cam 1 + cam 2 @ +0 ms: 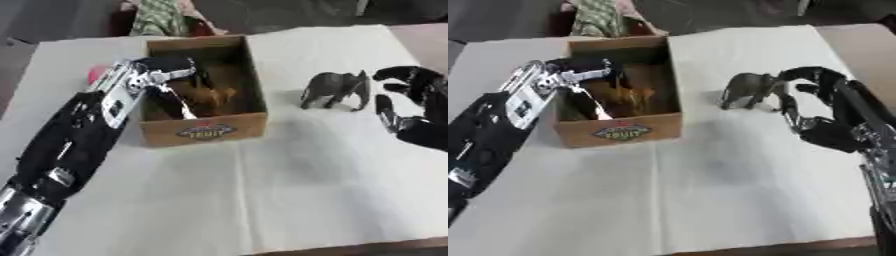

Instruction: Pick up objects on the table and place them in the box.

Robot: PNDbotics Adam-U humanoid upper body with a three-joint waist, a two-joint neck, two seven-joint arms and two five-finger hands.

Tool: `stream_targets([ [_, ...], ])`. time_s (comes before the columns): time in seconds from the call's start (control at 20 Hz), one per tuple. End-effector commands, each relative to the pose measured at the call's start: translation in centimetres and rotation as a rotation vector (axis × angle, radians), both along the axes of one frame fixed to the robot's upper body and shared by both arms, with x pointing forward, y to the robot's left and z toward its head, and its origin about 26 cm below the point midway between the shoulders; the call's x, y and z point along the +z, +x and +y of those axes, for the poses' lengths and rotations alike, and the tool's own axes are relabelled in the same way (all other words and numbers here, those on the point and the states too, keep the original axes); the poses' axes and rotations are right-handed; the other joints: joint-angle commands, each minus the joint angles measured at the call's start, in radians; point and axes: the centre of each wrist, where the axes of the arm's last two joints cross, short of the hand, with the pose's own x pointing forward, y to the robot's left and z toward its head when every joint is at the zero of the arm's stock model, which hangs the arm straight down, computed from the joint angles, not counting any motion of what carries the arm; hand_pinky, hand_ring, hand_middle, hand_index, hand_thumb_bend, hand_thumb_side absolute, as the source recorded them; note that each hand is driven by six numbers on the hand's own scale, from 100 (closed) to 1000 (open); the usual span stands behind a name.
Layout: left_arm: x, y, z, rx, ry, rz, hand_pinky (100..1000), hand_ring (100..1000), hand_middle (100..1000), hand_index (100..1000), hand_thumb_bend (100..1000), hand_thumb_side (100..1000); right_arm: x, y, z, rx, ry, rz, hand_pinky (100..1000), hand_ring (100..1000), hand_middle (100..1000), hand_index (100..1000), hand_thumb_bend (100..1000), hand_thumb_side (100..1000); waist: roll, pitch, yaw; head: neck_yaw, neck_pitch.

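Note:
A cardboard box [206,131] with a fruit label stands at the table's centre left. My left hand [162,67] reaches over its left wall into it, with the fingers [179,102] straight and slanting in sideways. A brown toy [216,95] lies inside the box beside those fingers. A grey elephant toy [332,87] stands upright on the white cloth to the right of the box. My right hand [826,131] is open just right of the elephant. Its fingers [798,75] arch towards the animal and hold nothing.
A pink object [94,75] shows behind my left forearm, left of the box. Patterned fabric [157,17] lies beyond the table's far edge. White cloth [289,190] covers the table in front of the box and the elephant.

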Motion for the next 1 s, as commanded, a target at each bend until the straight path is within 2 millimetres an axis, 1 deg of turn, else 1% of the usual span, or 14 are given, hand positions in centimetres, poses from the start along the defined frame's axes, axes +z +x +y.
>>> stream_targets([
  [0.05, 4.1, -0.8, 1.2, 0.026, -0.044, -0.12, 840, 744, 773, 841, 1000, 569, 0.7, 0.0, -0.4, -0.012, -0.003, -0.021, 897, 952, 749, 804, 100, 139, -0.004, -0.02, 0.004, -0.003, -0.008],
  [0.15, 5.3, -1.4, 1.9, 0.047, -0.089, -0.167, 845, 737, 774, 844, 1000, 590, 0.7, 0.0, -0.5, -0.017, -0.003, -0.021, 897, 952, 749, 804, 100, 140, -0.004, -0.021, 0.009, -0.007, -0.009],
  [0.25, 6.2, -1.9, 2.6, 0.073, -0.127, -0.209, 845, 732, 771, 844, 1000, 588, 0.7, 0.0, -0.6, -0.021, -0.003, -0.021, 898, 952, 749, 804, 100, 140, -0.005, -0.022, 0.012, -0.01, -0.01],
  [0.3, 6.5, -2.0, 3.2, 0.096, -0.141, -0.227, 835, 706, 759, 840, 978, 534, 0.7, 0.0, -0.6, -0.023, -0.004, -0.021, 898, 952, 749, 805, 100, 141, -0.005, -0.022, 0.014, -0.012, -0.01],
  [0.35, 6.8, -2.2, 4.0, 0.126, -0.157, -0.245, 831, 694, 751, 838, 962, 505, 0.7, 0.0, -0.7, -0.024, -0.004, -0.022, 898, 952, 749, 805, 100, 142, -0.004, -0.022, 0.016, -0.013, -0.01],
  [0.4, 6.9, -2.3, 4.9, 0.161, -0.172, -0.254, 827, 682, 744, 837, 891, 467, 0.7, 0.0, -0.7, -0.028, -0.004, -0.022, 898, 952, 749, 805, 100, 142, -0.004, -0.022, 0.018, -0.016, -0.011],
  [0.45, 6.8, -2.3, 5.6, 0.194, -0.184, -0.259, 825, 677, 742, 837, 844, 440, 0.7, 0.0, -0.8, -0.03, -0.004, -0.023, 898, 952, 749, 805, 100, 143, -0.003, -0.021, 0.019, -0.018, -0.011],
  [0.5, 6.7, -2.3, 6.6, 0.236, -0.195, -0.261, 819, 666, 736, 834, 776, 392, 0.7, 0.0, -0.9, -0.034, -0.005, -0.023, 898, 952, 749, 805, 100, 143, -0.003, -0.021, 0.022, -0.021, -0.012],
  [0.6, 6.4, -2.2, 7.7, 0.289, -0.21, -0.262, 819, 666, 736, 834, 776, 392, 0.8, 0.0, -0.9, -0.037, -0.005, -0.025, 898, 952, 749, 805, 100, 143, -0.002, -0.021, 0.023, -0.023, -0.012],
  [0.75, 6.3, -2.1, 8.0, 0.304, -0.216, -0.263, 819, 666, 736, 834, 776, 392, 0.8, 0.0, -1.0, -0.038, -0.005, -0.025, 898, 952, 749, 805, 100, 143, -0.002, -0.02, 0.023, -0.023, -0.012],
  [0.8, 6.0, -2.1, 8.7, 0.328, -0.213, -0.258, 796, 623, 706, 821, 555, 224, 0.8, 0.0, -1.1, -0.045, -0.005, -0.026, 898, 952, 749, 806, 100, 146, -0.002, -0.018, 0.03, -0.032, -0.014],
  [0.9, 5.0, -2.2, 11.5, 0.436, -0.218, -0.232, 791, 616, 699, 816, 547, 217, 0.8, -0.1, -1.3, -0.051, -0.004, -0.027, 898, 952, 749, 806, 100, 147, -0.003, -0.018, 0.034, -0.034, -0.014],
  [0.95, 4.5, -2.1, 12.5, 0.487, -0.23, -0.218, 789, 615, 698, 815, 547, 217, 0.8, -0.1, -1.2, -0.05, -0.004, -0.027, 899, 952, 749, 806, 100, 147, -0.003, -0.018, 0.033, -0.033, -0.014],
  [1.0, 4.0, -1.9, 13.2, 0.53, -0.242, -0.204, 786, 611, 693, 813, 574, 228, 0.8, -0.1, -1.2, -0.05, -0.003, -0.027, 899, 952, 749, 806, 100, 149, -0.003, -0.017, 0.033, -0.033, -0.014],
])
